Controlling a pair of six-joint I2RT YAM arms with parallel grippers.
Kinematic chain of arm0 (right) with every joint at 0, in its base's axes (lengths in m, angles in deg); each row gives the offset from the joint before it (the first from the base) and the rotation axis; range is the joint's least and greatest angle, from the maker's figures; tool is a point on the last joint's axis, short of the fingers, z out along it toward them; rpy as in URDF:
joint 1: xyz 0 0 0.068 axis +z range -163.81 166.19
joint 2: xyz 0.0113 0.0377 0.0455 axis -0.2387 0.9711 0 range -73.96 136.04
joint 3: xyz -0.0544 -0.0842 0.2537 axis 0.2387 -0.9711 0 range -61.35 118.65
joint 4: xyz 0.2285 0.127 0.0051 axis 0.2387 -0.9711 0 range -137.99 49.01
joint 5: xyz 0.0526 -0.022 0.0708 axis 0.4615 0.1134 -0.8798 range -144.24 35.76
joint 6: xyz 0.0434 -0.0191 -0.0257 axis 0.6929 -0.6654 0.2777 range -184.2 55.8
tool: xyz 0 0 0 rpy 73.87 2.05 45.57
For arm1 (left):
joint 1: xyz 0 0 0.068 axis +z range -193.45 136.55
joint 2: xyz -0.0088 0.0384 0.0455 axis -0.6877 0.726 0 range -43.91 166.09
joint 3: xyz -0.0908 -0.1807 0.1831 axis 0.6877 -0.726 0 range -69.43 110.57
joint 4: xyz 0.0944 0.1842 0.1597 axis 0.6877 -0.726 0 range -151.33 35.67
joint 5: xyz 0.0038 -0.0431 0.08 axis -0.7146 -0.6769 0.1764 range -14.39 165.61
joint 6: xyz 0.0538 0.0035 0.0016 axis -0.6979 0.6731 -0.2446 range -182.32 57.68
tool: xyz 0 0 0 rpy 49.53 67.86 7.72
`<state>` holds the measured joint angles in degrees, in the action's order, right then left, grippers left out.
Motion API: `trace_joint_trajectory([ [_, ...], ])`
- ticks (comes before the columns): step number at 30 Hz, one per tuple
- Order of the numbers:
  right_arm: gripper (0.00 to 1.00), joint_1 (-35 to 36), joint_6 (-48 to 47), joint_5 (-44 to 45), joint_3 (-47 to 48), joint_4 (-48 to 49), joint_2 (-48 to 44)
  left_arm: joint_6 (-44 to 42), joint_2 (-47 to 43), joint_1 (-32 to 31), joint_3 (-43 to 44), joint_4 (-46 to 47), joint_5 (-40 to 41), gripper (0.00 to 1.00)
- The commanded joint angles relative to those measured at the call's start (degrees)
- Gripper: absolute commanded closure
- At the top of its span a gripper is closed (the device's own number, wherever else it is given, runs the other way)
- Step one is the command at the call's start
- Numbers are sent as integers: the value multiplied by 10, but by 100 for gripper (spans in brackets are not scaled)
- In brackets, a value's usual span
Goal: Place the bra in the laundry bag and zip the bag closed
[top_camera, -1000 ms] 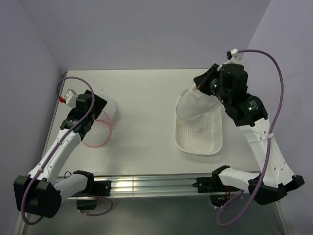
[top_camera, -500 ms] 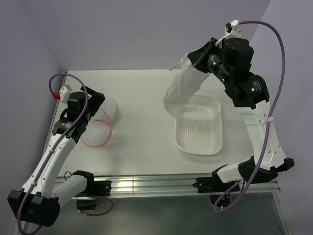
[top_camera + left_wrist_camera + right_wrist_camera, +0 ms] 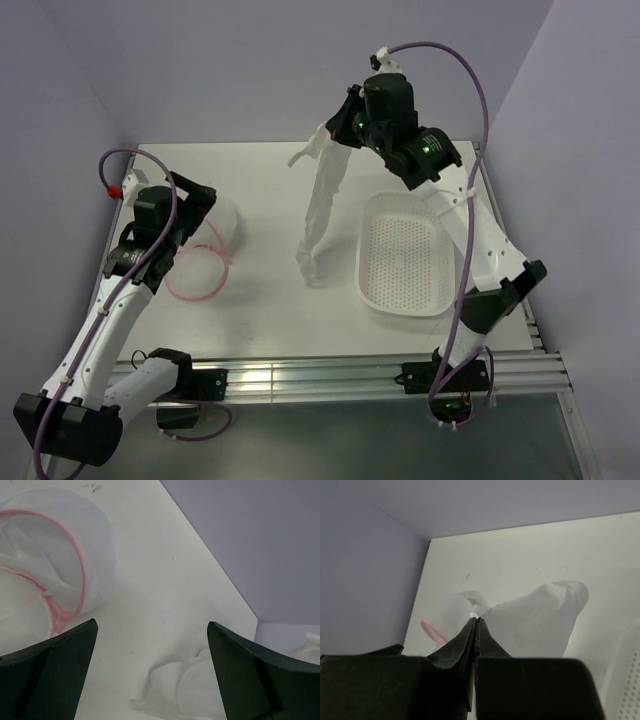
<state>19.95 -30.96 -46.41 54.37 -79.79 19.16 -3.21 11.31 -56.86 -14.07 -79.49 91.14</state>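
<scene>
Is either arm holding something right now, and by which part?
The right gripper pinches the bra at its upper end, so it dangles; the left gripper is open and holds nothing.

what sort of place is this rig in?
Probably a lab test cell: bare lavender walls around a white table, left arm and right arm bolted to an aluminium rail, props a mesh laundry bag, bra and perforated basket.

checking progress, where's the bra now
Top view: the bra hangs from the right pincer over mid-table, left of the white basket.
</scene>
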Motion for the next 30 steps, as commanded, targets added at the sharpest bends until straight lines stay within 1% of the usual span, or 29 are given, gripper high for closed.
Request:
trace_joint_trajectory([
  [1,100,3,-17,33,111,16,28,-17,-10,1,16,5,-14,1],
  [2,100,5,-18,34,135,-4,56,-17,-9,1,17,6,-16,1],
  [4,100,12,-21,39,189,-25,79,-19,-7,0,20,5,-17,1],
  [6,100,17,-19,41,194,-27,93,-21,-6,1,24,4,-16,1],
  [8,100,25,-16,45,159,-17,81,-24,-6,1,28,-1,-14,1],
  [10,100,37,-9,62,71,11,60,-28,-9,0,29,-1,-15,1],
  [11,100,43,-6,68,34,26,30,-29,-10,1,29,-1,-15,1],
  [12,100,54,7,73,-48,37,14,-29,-11,1,26,-1,-16,1],
  [14,100,77,31,75,-135,79,-38,-29,-11,1,21,1,-20,1],
  [15,100,88,40,81,-215,89,-54,-30,-11,1,19,1,-23,1],
  [17,100,116,68,121,-287,107,-94,-31,-12,1,10,7,-27,1],
  [18,100,139,81,129,-354,112,-107,-31,-13,1,7,9,-30,1],
  [20,100,156,116,116,-417,140,-132,-31,-14,1,-3,15,-32,1],
  [21,100,173,124,110,-465,147,-136,-30,-15,1,-7,17,-35,1],
  [24,100,203,146,109,-518,156,-134,-31,-17,0,-16,18,-38,1],
  [26,100,227,150,104,-528,162,-121,-30,-19,0,-23,20,-39,1],
  [29,100,234,134,102,-507,155,-86,-25,-20,0,-38,31,-49,1],
  [30,100,234,127,105,-486,152,-75,-24,-17,0,-41,33,-52,1],
])
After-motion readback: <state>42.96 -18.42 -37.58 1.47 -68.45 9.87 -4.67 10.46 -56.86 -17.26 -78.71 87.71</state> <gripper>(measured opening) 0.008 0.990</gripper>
